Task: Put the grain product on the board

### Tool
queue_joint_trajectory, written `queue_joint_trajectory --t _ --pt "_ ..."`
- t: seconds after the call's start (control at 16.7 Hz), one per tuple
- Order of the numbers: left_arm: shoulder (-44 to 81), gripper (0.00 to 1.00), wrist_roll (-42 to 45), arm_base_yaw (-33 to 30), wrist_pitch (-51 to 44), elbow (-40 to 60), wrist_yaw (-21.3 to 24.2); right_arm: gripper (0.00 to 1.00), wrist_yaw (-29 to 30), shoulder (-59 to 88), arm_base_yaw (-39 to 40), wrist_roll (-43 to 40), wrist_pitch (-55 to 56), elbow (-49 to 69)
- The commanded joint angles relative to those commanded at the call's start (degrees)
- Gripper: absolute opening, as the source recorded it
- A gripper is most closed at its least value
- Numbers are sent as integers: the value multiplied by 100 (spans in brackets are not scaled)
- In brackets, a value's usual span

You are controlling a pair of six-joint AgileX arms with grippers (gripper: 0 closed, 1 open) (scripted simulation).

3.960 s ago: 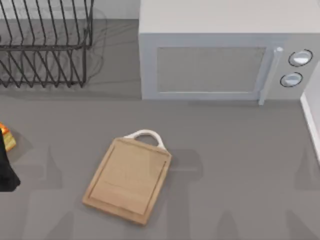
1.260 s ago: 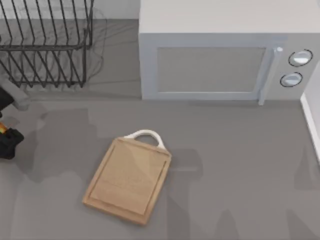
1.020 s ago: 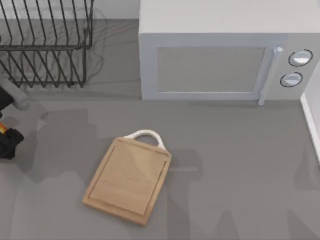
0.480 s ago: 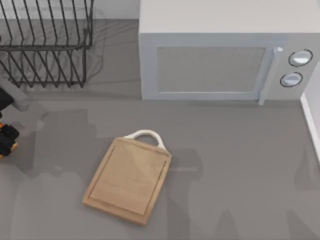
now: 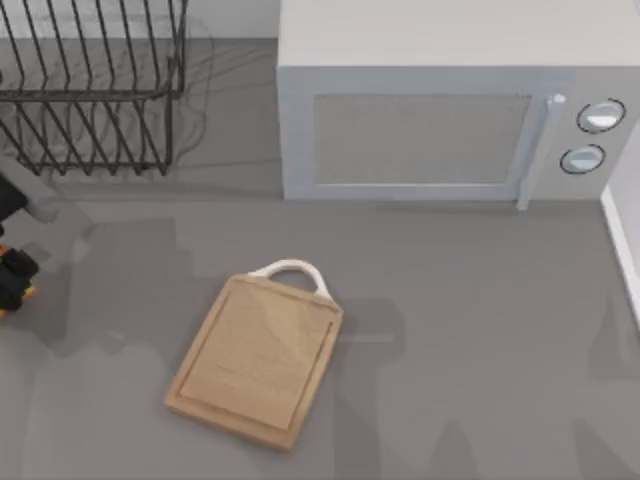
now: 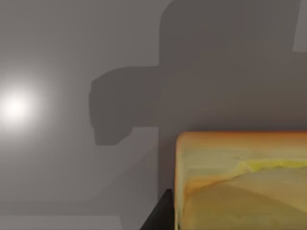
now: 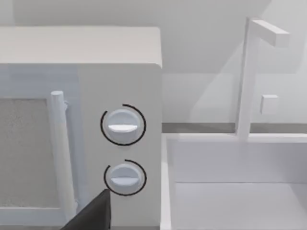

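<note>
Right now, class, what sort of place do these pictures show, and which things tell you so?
Probably a kitchen counter: a microwave at the back, a wire dish rack beside it, and a wooden cutting board lying in front.

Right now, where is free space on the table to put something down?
The board top is bare. Bare table lies between the board and the microwave, and to the board's right. It is crowded at the far left: wire rack, with the left claw in front of it.
</note>
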Motion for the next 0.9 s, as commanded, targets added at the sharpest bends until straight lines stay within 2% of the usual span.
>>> queue_joint_trajectory --t 0.42,0.72,0.9 --pt "-162 0 -24 -15 -288 213 38 100 0 0 0 0 0 0" --pt "-543 0 -29 -26 -1659 1021 38 100 0 0 0 0 0 0" --pt "-760 0 -49 -31 -2121 1379 36 100 0 0 0 0 0 0"
